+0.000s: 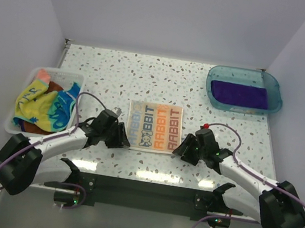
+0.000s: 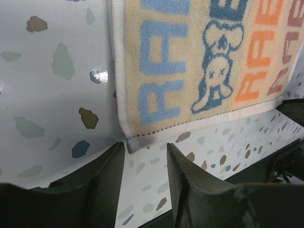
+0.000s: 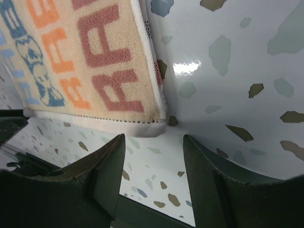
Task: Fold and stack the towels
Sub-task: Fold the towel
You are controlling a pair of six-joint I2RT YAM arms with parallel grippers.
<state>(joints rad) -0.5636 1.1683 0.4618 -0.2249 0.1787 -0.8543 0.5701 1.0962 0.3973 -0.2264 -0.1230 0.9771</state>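
Note:
A beige towel with coloured "RABBIT" lettering lies flat in the middle of the table. My left gripper sits at its near left corner and stands open. In the left wrist view that towel corner lies just beyond the fingertips, with nothing between them. My right gripper is open at the near right corner. That corner lies just ahead of the gap between its fingers. A deep purple towel lies folded in a teal tray. A yellow and blue-green towel is bunched in a white basket.
The teal tray stands at the back right of the speckled table. The white basket at the left edge also holds brown and pink cloth. Grey walls close in the table at the back and both sides.

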